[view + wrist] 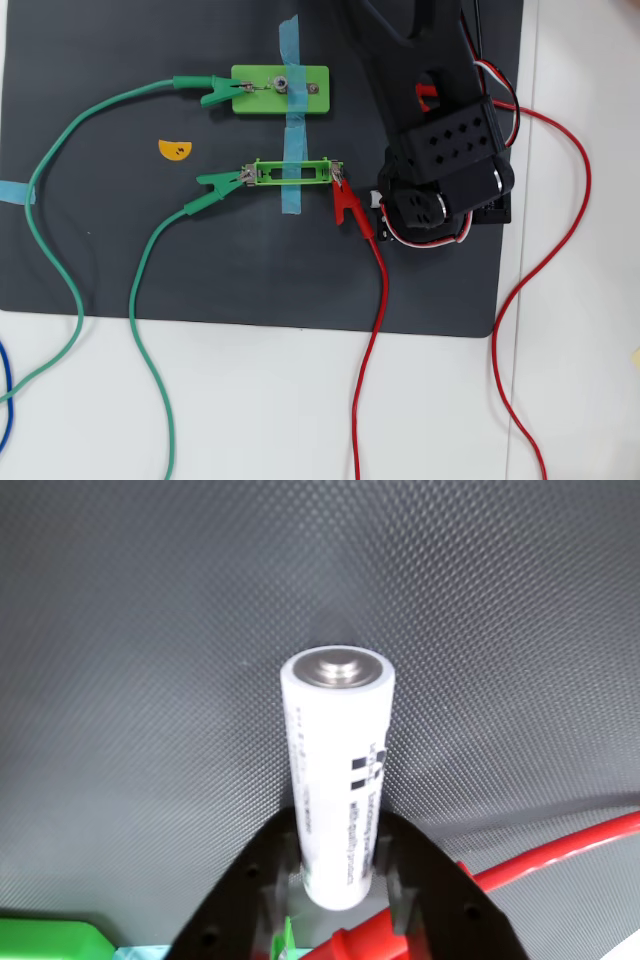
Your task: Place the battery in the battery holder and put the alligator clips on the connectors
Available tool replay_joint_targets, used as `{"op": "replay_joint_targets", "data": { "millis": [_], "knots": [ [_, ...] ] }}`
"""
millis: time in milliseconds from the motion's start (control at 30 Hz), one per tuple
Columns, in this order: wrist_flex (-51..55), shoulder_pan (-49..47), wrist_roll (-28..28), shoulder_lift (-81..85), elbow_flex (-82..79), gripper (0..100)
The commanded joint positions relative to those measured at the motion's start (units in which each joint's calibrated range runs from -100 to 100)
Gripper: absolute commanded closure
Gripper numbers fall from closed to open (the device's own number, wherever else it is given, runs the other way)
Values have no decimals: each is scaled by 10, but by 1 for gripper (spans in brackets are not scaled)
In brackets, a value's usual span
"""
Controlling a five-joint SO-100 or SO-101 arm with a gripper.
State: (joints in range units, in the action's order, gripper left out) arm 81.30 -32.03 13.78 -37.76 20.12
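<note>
In the wrist view the battery (338, 750), a white cylinder with black print, stands between my gripper's (338, 872) black fingers, metal end toward the camera, above the dark mat. The gripper is shut on it. In the overhead view the arm (450, 160) covers both gripper and battery, just right of the battery holder (293, 173). This narrow green frame is taped down with blue tape, and its slot holds nothing. A green alligator clip (215, 181) bites its left tab and a red alligator clip (348, 203) sits at its right tab. The red clip (360, 945) also shows under the fingers.
A wider green block (280, 88) with a centre stud lies behind the holder, with another green clip (215, 90) on its left end. Green and red wires (375, 330) trail off the black mat (120, 270) onto the white table. An orange sticker (174, 150) lies left of the holder.
</note>
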Motion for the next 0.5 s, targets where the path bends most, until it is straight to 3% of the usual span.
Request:
{"op": "replay_joint_targets", "data": {
  "millis": [0,367,467],
  "knots": [
    [1,-2,-4,32,-32,99],
    [-79,-52,-32,326,-227,99],
    [-79,-3,-54,376,-235,99]
  ]
}}
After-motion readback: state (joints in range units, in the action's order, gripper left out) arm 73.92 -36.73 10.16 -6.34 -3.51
